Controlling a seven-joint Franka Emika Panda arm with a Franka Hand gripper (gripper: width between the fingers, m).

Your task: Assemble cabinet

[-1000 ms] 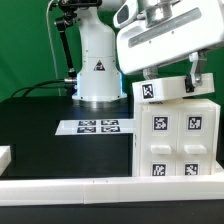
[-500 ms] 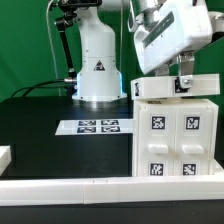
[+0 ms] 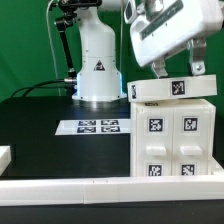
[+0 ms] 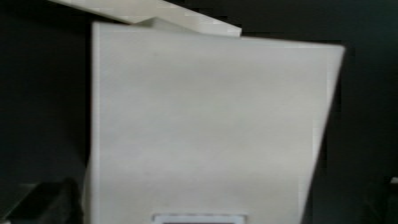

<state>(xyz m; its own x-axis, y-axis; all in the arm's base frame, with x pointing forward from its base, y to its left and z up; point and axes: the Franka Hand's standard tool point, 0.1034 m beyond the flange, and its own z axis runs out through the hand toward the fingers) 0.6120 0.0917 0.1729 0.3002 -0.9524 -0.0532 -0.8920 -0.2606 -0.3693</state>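
The white cabinet body (image 3: 176,140) stands at the exterior view's right, with several square tags on its front. A flat white top panel (image 3: 172,90) with two tags lies level on top of it. My gripper (image 3: 178,72) hovers just above this panel. Its two light grey fingers (image 3: 159,68) are spread apart, and their tips end at the panel's upper face. It looks open and holds nothing. In the wrist view the white panel (image 4: 214,130) fills most of the picture, with a tag edge at its near end. The fingers are only dim shapes at the sides.
The marker board (image 3: 97,126) lies on the black table in the middle. The arm's white base (image 3: 98,65) stands behind it. A small white piece (image 3: 5,155) sits at the exterior view's left edge. A white rail (image 3: 70,186) runs along the front.
The gripper opened, with the panel already lying on the cabinet body. It then turned, staying at about the same height.
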